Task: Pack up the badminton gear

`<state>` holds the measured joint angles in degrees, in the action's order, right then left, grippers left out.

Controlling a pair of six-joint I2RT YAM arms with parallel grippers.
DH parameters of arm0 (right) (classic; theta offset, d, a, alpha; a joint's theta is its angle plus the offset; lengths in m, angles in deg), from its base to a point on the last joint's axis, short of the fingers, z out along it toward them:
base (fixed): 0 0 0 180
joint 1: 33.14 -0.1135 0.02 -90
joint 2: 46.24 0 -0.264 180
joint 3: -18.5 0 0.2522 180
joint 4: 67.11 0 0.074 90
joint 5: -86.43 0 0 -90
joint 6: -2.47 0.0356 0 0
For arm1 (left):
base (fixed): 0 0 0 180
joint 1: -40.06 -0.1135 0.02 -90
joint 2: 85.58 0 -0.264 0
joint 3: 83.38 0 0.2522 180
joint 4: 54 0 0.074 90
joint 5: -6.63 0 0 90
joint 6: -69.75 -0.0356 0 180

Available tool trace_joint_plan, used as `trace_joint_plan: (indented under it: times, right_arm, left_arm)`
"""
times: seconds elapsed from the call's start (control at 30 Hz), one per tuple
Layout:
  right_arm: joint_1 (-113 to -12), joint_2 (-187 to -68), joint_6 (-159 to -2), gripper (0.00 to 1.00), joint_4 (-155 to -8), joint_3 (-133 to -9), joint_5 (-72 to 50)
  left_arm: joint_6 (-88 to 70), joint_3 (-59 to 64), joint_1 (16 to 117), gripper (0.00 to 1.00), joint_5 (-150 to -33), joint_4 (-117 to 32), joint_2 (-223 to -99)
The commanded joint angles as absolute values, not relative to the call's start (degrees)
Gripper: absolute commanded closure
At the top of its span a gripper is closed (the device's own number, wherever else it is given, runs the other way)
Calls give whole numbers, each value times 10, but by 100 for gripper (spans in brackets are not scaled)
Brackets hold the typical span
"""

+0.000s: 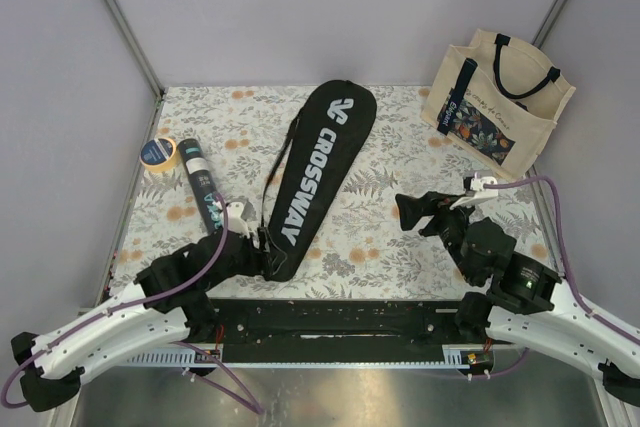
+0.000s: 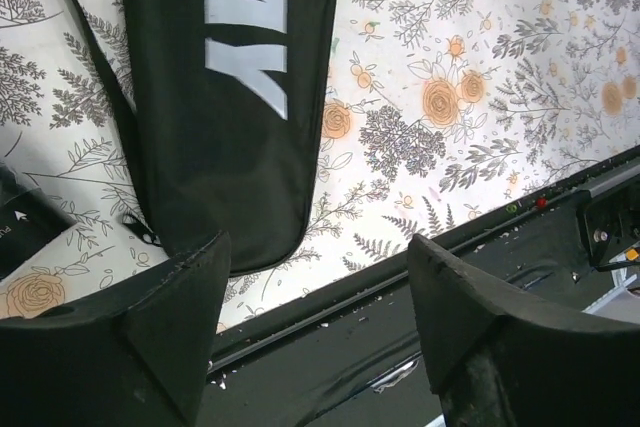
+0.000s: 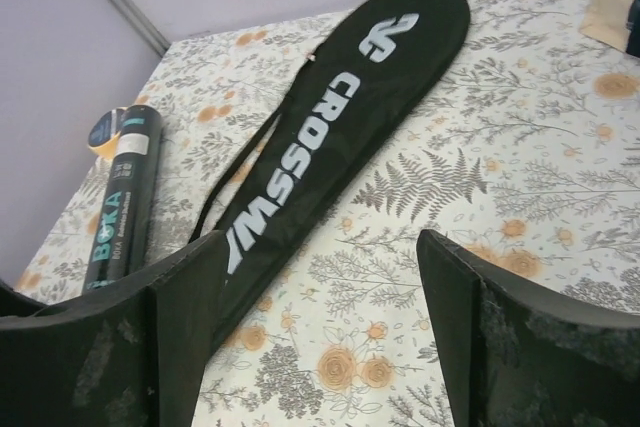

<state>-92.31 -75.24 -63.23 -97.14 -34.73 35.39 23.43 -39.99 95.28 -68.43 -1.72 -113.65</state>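
The racket bag [image 1: 318,172] is matt black woven cloth with smooth white print. The tube [image 1: 203,187] looks smooth with a slight sheen, and the right fingers [image 3: 520,347] are dull black, scuffed and rough.

The bag [image 1: 320,162] reads "CROSSWAY" in white capitals; the tube [image 3: 125,197] reads "BOKA" in teal down its side.

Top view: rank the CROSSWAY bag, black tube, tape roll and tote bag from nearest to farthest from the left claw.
From the left claw:
1. CROSSWAY racket bag, narrow end beside the claw.
2. Black tube, just left.
3. Yellow-rimmed tape roll, beyond the tube, far left.
4. Cream tote bag, far right corner.
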Motion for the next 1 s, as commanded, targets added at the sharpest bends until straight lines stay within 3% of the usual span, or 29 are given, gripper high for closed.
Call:
trace_joint_plan:
  times: [0.0,0.07,0.13,0.23,0.27,0.53,0.73,0.97]
  right_arm:
    - [-920,-749,-650,14,-991,-343,406]
    - [-920,-752,-642,11,-1002,-342,403]
    - [-920,-756,-624,1,-1014,-342,394]
    - [-920,-759,-591,1,-1047,-346,382]
    - [-920,-759,-580,1,-1057,-346,379]
    - [-920,-724,-468,1,-1213,-375,369]
    - [-920,-625,-494,0,-1206,-371,277]
    - [-921,-604,-510,1,-1215,-391,273]
  left_arm:
    - [220,-357,958,24,-661,-20,-1132]
    - [186,-345,958,22,-651,-30,-1136]
    - [154,-328,958,19,-633,-43,-1147]
    - [104,-297,958,12,-610,-65,-1163]
    - [89,-291,958,1,-610,-77,-1166]
    - [21,-263,958,1,-696,-219,-1151]
    - [44,-274,959,1,-699,-244,-1127]
    - [52,-309,958,1,-670,-252,-1088]
